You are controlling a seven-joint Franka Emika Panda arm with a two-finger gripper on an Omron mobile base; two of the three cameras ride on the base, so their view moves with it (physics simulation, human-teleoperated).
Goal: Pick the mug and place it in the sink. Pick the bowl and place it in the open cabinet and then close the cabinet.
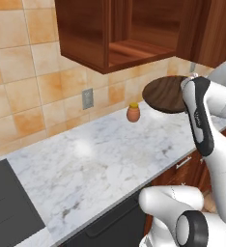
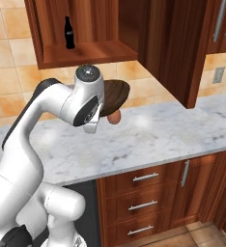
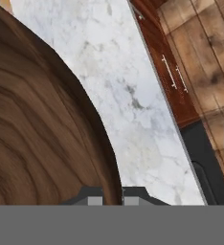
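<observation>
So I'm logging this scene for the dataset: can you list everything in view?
bowl: one, dark brown wood grain, held in the air above the counter, below the open cabinet
cabinet: one, reddish brown, on the wall, door open
bottle: one, dark, on the cabinet shelf
jar: one, orange-brown with yellow lid, on the counter by the wall
counter: one, white marble
wall outlets: two, grey, on the tiled wall
drawers: three, reddish brown, silver handles, under the counter
tool: one, dark tips, shut on the bowl's rim
</observation>
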